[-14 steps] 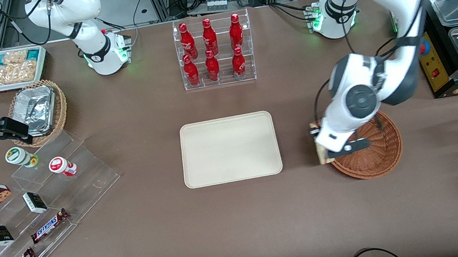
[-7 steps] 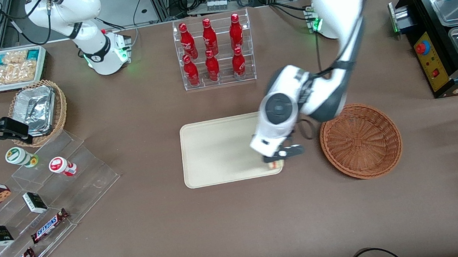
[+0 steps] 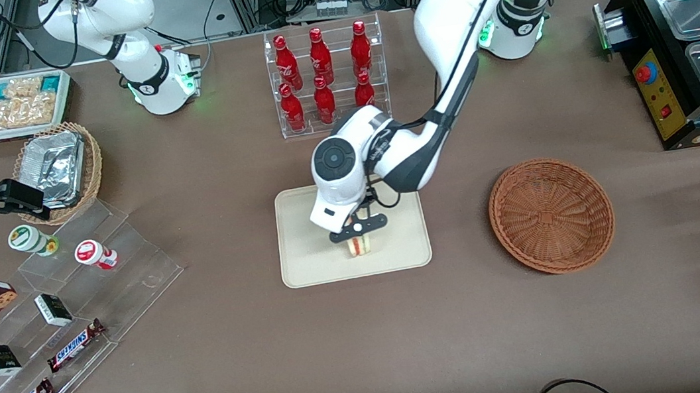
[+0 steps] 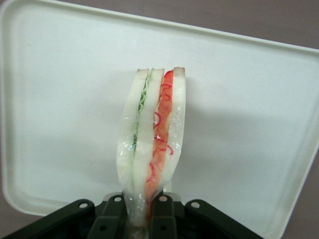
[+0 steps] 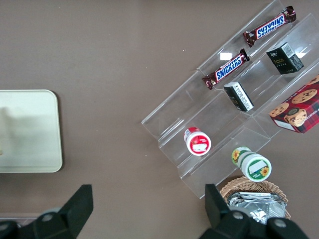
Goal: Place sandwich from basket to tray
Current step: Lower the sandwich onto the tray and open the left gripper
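Over the tray (image 3: pixel 305 265), gripper (image 4: pixel 142 219) fingers (image 4: pixel 162 211) pinch sandwich (image 4: pixel 152 164).

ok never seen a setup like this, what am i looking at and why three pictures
It is a pair of white robot arms at a brown table, photographed by three cameras at one moment. The front view looks down on the whole table. The left wrist view rides on the working arm, just above its gripper. The right wrist view belongs to the idle arm. The gripper is shut on a wrapped sandwich, holding it over the cream tray. The wicker basket beside the tray has nothing in it. Red bottles stand in a clear rack, farther from the front camera.
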